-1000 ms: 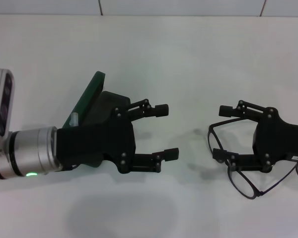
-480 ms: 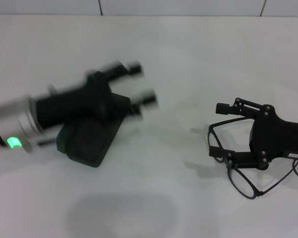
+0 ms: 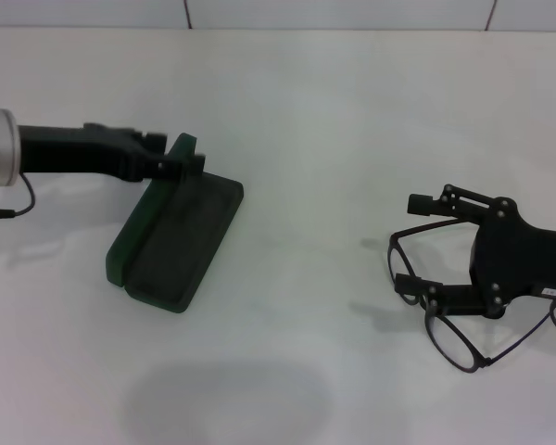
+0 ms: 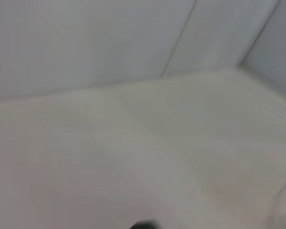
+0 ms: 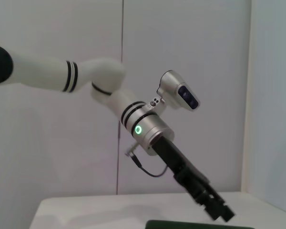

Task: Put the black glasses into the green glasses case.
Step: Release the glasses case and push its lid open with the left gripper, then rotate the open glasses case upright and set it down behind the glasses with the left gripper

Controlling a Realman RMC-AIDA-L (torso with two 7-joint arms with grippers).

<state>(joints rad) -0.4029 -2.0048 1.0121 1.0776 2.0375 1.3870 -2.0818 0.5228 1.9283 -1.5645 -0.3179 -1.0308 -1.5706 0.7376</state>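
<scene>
Risk from here: lid tipped shut on green glasses case, lying open on table at the robot's left, with left gripper right at raised lid edge, finger state impossible to tell. Black glasses flat at the right, under right gripper, fingers spread, nothing pinched; thin frame likely to skid or twist under a hasty pinch.

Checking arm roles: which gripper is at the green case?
The left gripper, fingertips at the green glasses case's raised lid. The right gripper is open over the black glasses.
</scene>
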